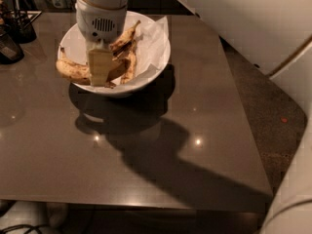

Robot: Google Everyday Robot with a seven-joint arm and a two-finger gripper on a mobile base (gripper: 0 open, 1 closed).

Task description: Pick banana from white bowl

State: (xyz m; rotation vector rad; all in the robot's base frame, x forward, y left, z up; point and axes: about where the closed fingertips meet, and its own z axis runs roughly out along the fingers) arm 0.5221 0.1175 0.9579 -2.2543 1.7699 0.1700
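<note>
Fingers (100, 67) first: clenched across the middle of the banana (72, 71), near one flat over the front of it, far one hidden behind. Looks like a proper grip, going by the speckled end poking out left over the rim of the white bowl (146, 77). Gripper (101, 77) up above the left half of that bowl, wrist housing straight above, banana held crosswise. Clear of the crumpled paper (152, 35).

Step in hand, as a guess: carrying the lifted banana off to the left. Tips for doing it cleanly:

- Stay well above the rim on the way across, otherwise a fair chance of snagging that overhanging end on the bowl edge and nudging the bowl across the table (204, 130).
- Keep the squeeze steady but gentle. Overripe, soft, probably easy to mash or shear through.
- No worry about the thinner dark banana pieces (127, 50). Still down in the bowl, same with the paper lining.
- Take it slow. Gripped mid-length, so both ends free to droop or swing.

Dark containers (17, 28) off at the far left, well apart from the bowl.
</note>
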